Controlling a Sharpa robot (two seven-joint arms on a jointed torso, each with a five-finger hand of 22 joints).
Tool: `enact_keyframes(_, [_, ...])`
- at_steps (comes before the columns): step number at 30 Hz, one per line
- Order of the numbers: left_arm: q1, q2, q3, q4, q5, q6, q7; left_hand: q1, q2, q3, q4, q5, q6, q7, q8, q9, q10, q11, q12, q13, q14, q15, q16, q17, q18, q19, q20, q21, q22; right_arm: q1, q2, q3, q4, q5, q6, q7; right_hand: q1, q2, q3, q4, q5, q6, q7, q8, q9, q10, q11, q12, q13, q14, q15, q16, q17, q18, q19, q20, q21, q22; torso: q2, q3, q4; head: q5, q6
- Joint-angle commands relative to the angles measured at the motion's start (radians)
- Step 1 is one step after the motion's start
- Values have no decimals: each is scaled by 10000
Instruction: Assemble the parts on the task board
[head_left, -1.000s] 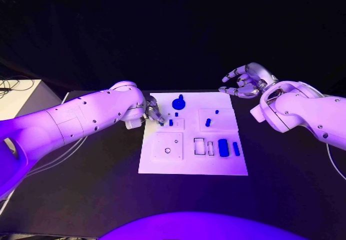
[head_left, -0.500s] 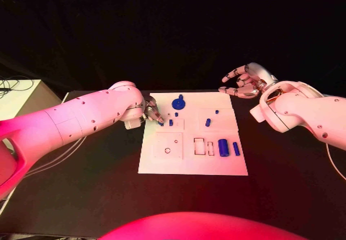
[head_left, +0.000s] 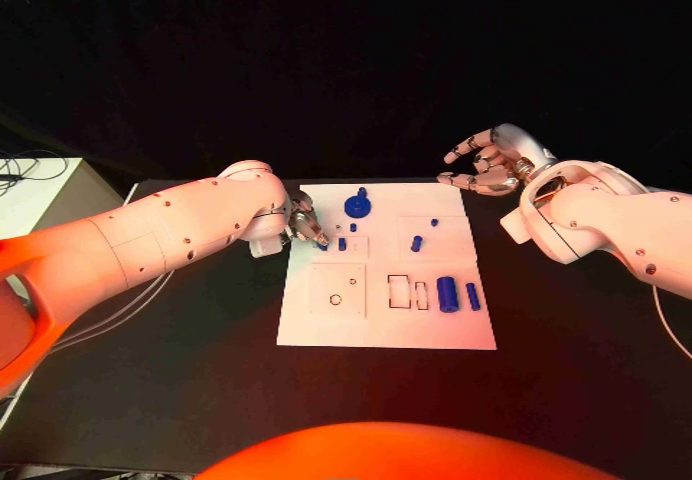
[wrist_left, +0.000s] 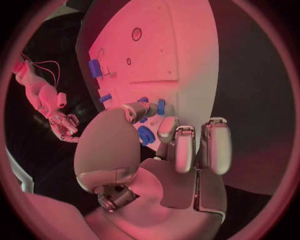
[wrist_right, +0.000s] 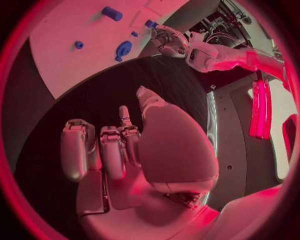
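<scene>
The white task board lies mid-table. Blue parts on it: a round knobbed part at the far edge, small pegs, and a thick cylinder beside a thin bar. My left hand is at the board's left edge, thumb and one finger reaching to a peg while the other fingers are curled in. Whether it pinches the peg is unclear. My right hand hovers past the far right corner, fingers apart, holding nothing.
The board has an empty rectangular slot and a round hole on its near half. A pale box with cables stands off the table's left side. Bare black tabletop surrounds the board.
</scene>
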Motion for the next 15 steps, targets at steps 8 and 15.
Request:
enact_keyframes(8, [-6,55,-2,-12,5,213,8,43,103,1800,-1857,68,236,-134,27,3,-3,-6,-68,-4,1077,-58,33,2635,-150,72,-15,60,189,-5,5,7,13,-80,130,59,-122,-16,-2,33,12,-49,-5,18,12,59,-29,-24,1677,1024,-51,43,2635,7,378,-21,-52,1082,-3,3,-2,-9,-3])
enact_keyframes(15, [1,89,-9,-64,-79,349,-39,43,103,1800,-1857,68,236,-134,27,3,-3,-6,-68,-4,1077,-58,33,2635,-150,72,-15,60,189,-5,1,7,19,-80,126,55,-122,-16,-2,33,12,-49,-5,18,12,59,-29,-24,1677,1024,-51,43,2635,7,378,-21,-52,1082,-4,7,-7,-15,-43])
